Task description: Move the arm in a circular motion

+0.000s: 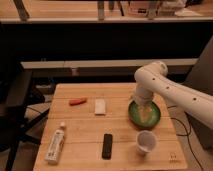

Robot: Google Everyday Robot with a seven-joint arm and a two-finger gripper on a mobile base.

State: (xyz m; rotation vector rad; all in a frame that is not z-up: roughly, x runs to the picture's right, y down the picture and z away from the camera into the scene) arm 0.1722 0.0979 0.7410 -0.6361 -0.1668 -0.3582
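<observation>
The gripper [144, 111] is hanging well above the middle of a green bowl [158, 115], its pale tip pointing down towards the bowl's hollow; whether it is apart or together is not showing, so I cannot tell. It does not appear to be carrying anything.

The arm [152, 80] is rising from that tip to a thick rounded elbow above the bowl, then running off to the right edge of the view, over the desk's [80, 127] right side. It is looking white, smooth and tubular, with small dark dots along the long segment.

Judging by its build, the arm is behaving as a stiff, heavy chain of rigid links. The task is asking for nothing to be taken hold of; the arm itself is the thing being moved. Circling well above the bowl's wall is carrying little risk of a knock.

A paper cup [146, 141] is standing just in front of the bowl, and a black remote [107, 146] is lying further left.
</observation>
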